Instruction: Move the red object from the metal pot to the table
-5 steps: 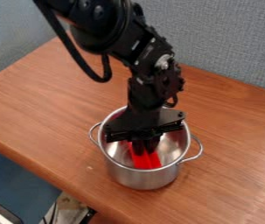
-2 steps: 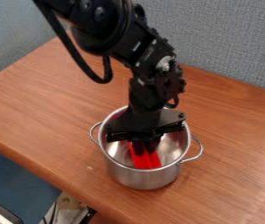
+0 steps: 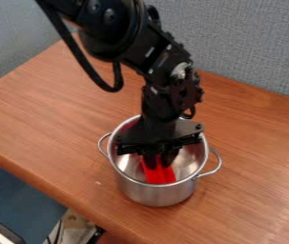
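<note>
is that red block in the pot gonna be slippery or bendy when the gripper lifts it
The red object looks plain and smooth, so it may slip. Its straight blocky shape suggests it is stiff. Lying inside the metal pot, it might catch the rim on the way up.

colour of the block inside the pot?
Bright red, plain; the red object shows inside the metal pot in the camera view.

A black jointed arm [image 3: 134, 43] with looping black cables and a dark two-fingered hand [image 3: 158, 152]
</note>
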Robot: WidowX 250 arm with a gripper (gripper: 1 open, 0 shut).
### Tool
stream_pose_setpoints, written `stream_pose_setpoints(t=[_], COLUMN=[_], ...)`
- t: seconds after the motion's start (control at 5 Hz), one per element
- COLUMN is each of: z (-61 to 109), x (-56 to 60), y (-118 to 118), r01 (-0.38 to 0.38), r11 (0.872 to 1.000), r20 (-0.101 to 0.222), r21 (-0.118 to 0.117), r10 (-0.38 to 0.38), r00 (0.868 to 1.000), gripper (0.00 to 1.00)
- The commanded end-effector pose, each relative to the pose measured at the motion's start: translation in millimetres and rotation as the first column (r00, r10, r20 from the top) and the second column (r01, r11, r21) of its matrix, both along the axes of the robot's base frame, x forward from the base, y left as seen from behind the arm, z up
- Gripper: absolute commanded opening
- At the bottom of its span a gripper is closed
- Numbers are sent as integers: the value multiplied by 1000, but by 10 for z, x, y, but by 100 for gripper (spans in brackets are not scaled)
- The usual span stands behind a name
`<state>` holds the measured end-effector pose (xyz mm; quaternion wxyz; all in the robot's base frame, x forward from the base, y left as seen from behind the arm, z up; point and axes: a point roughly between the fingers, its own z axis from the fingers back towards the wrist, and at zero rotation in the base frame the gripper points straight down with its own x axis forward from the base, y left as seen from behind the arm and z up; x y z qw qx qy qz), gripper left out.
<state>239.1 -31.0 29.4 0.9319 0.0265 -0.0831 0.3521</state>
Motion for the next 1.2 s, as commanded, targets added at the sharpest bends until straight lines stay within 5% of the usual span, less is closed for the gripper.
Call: stream_pose_setpoints(t=[0.0, 1.0], z=[-138, -77], x=[-288, -85], y=[-26, 89], r01=[33, 4], r11=[999, 1000], r20=[-110, -94], r21=[25, 19], r10=[-30, -2], r00=[993, 996], gripper=[100, 100])
